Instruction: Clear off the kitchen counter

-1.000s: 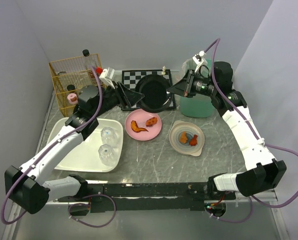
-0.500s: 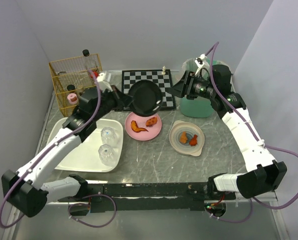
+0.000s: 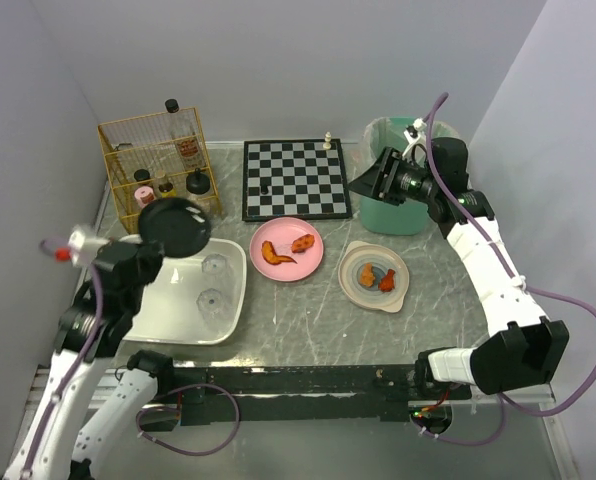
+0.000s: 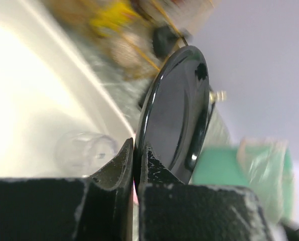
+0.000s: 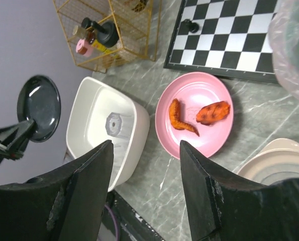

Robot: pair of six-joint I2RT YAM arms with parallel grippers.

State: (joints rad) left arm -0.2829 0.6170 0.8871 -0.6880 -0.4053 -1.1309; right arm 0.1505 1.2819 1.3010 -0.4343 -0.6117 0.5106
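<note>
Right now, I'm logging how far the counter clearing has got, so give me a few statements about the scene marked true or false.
The left pincer grips the black plate by its rim. True.
The right pincer is shut on a glass. False: it is open and empty.
The pink plate rests on the kitchen counter. True.
The white tub is empty. False: two clear glasses are in it.

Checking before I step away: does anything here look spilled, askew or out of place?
Nothing looks spilled or broken. The one odd sight is the black plate, pinched by its rim in the left gripper and held up tilted near the far end of the white tub instead of lying flat.
</note>
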